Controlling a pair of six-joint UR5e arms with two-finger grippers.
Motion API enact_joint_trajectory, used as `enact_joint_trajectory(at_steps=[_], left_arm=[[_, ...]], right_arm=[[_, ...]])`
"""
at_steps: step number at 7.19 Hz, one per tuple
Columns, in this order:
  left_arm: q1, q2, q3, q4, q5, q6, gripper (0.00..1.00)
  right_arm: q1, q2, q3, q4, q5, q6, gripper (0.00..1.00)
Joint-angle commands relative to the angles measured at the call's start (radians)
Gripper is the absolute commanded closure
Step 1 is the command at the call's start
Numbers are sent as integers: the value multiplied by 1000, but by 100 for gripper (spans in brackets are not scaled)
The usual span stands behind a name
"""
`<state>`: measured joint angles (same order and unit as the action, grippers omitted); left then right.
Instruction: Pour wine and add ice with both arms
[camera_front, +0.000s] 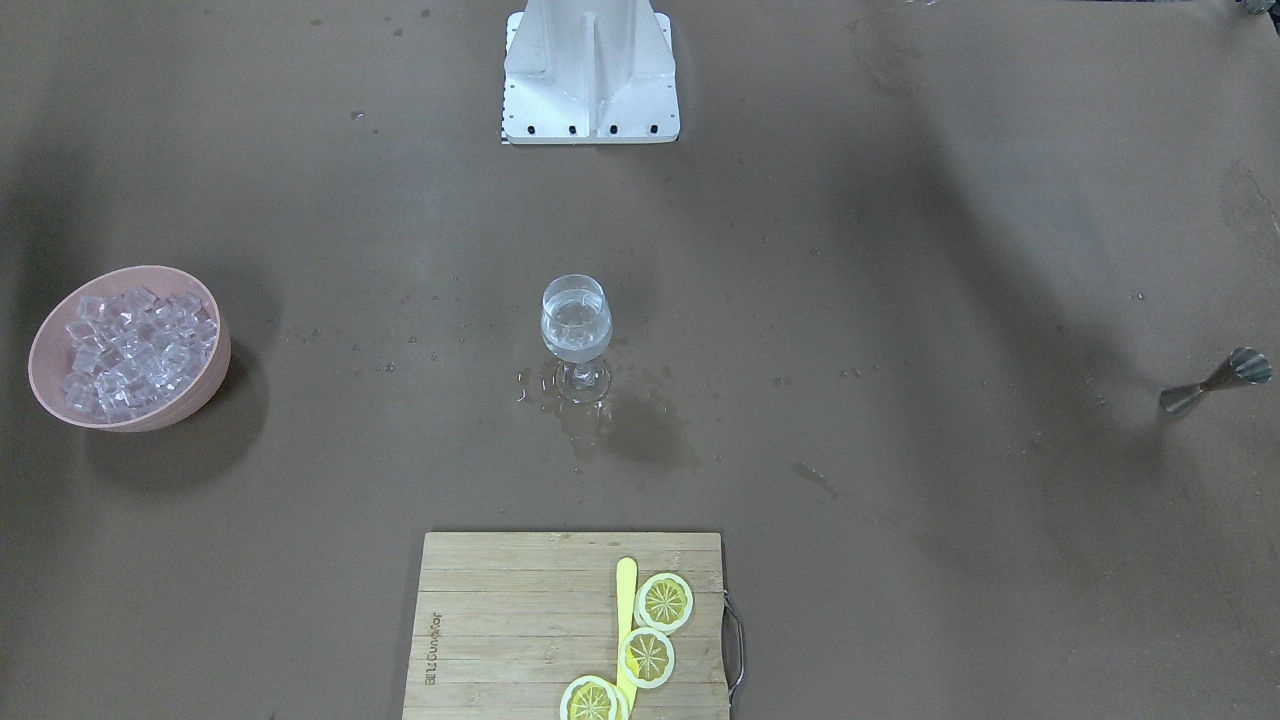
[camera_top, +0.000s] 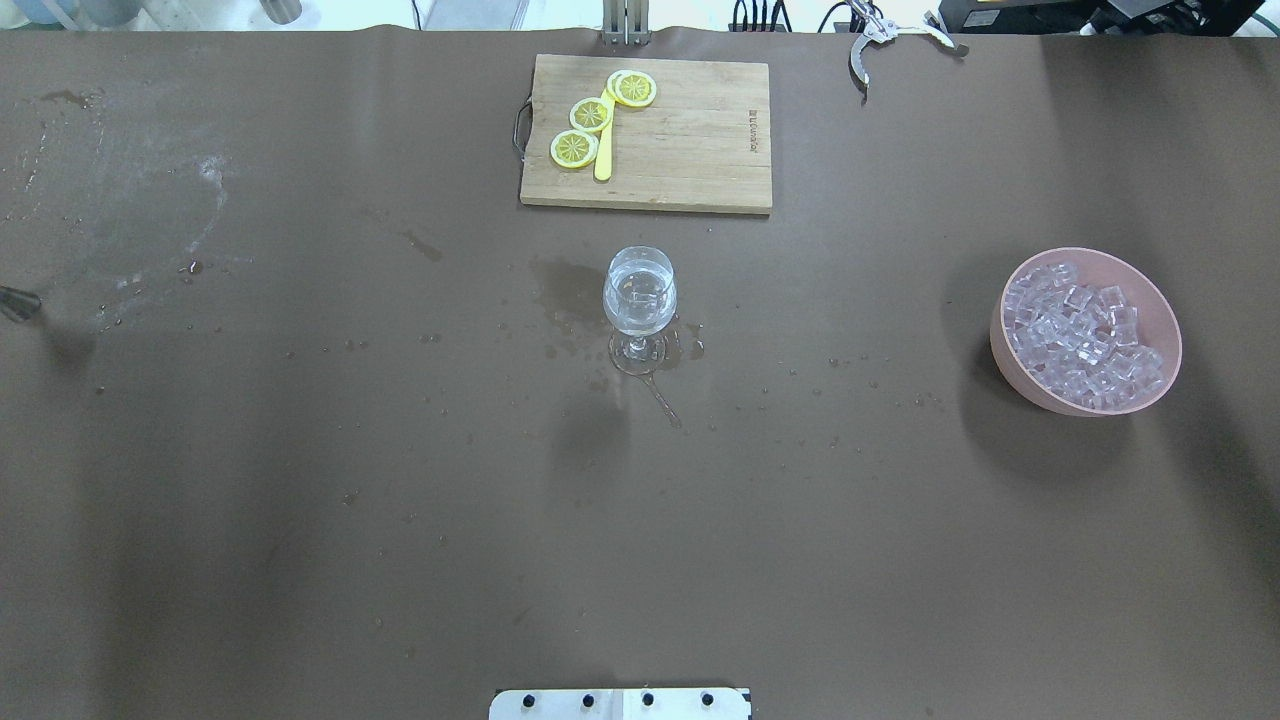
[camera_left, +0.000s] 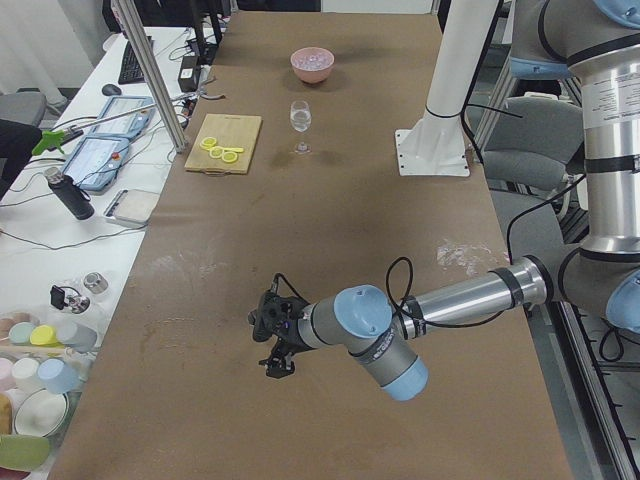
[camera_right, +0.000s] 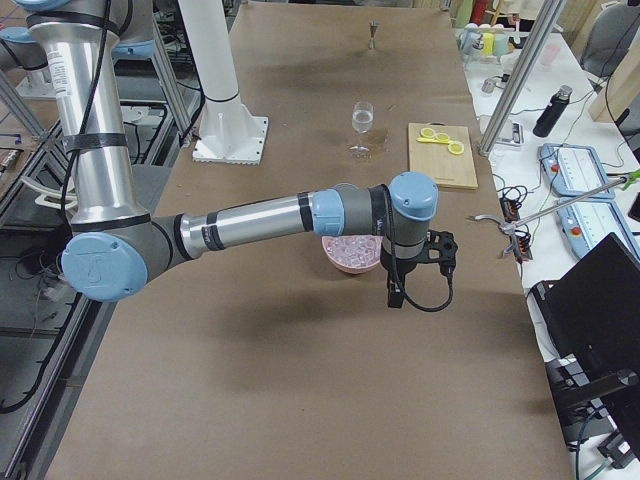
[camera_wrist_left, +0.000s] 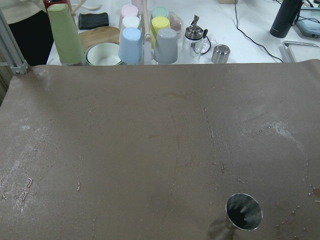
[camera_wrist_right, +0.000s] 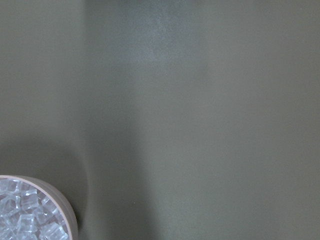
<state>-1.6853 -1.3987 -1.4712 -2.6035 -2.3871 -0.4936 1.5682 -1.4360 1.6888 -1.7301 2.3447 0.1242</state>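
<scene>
The wine glass (camera_top: 640, 300) is standing mid-tabletop in a puddle (camera_top: 686, 348), holding wine (camera_top: 640, 320) and seemingly a cube or two: fragile, wet, slippery, best taken at the stem. At its 3 o'clock, ice (camera_top: 1085, 340) is filling the pink bowl (camera_top: 1150, 290), small and slick. The left end effector (camera_left: 278, 368) and right end effector (camera_right: 394, 298) are hovering well above the table; whether either is open, I cannot tell.

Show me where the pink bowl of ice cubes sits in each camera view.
Front-facing: pink bowl at far left, mid height.
Overhead: right side, mid height.
Exterior left: top centre, table's far end.
Exterior right: centre, partly hidden by the right arm, bowl here.
Left wrist: not in it.
Right wrist: bottom left corner.
Shared landmark: the wine glass, mid-table in all four exterior views.
</scene>
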Motion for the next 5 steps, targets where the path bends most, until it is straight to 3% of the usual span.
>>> enact_joint_trajectory(at_steps=[1, 2, 5], left_arm=[[13, -54, -9, 172, -29, 6, 2], [21, -90, -12, 288, -65, 97, 2], [10, -129, -135, 734, -51, 385, 2]], right_arm=[[0, 2, -6, 0, 1, 0, 0], [1, 2, -3, 0, -1, 0, 0], [1, 3, -3, 0, 2, 6, 0]])
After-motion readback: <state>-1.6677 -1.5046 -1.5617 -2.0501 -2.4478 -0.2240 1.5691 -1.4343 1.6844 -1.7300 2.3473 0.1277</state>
